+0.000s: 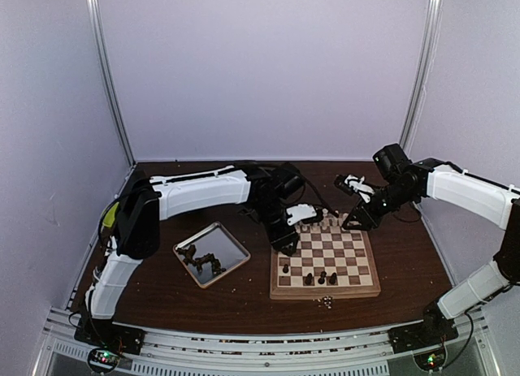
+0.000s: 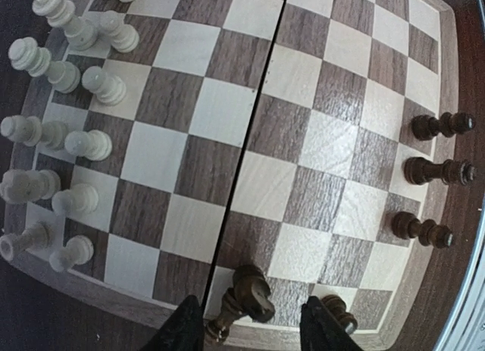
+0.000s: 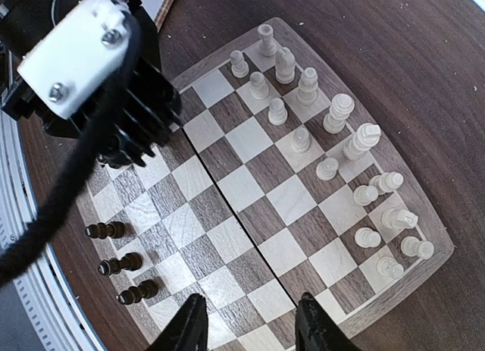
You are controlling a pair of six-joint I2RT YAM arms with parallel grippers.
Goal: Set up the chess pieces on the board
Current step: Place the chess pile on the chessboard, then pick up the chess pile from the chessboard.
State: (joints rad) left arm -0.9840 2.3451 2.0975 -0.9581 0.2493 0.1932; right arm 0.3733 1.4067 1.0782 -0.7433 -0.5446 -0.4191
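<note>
The board (image 1: 341,254) lies right of the table's centre. Cream chess pieces (image 1: 325,223) line its far rows; they also show in the left wrist view (image 2: 76,78) and the right wrist view (image 3: 333,131). A few dark pieces (image 1: 322,276) stand on the near rows. My left gripper (image 2: 250,332) is open low over the board's left edge, with a dark knight (image 2: 254,290) tilted between the fingers (image 2: 182,332), not clamped. Another dark piece (image 2: 339,311) stands by its right finger. My right gripper (image 3: 250,328) is open and empty above the board's right side.
A silver metal tray (image 1: 231,242) left of the board holds several dark pieces (image 1: 203,262). Small crumbs (image 1: 325,302) lie in front of the board. The left arm's gripper body (image 3: 98,78) hangs over the board's left part. Three dark pieces (image 2: 439,170) stand in a row.
</note>
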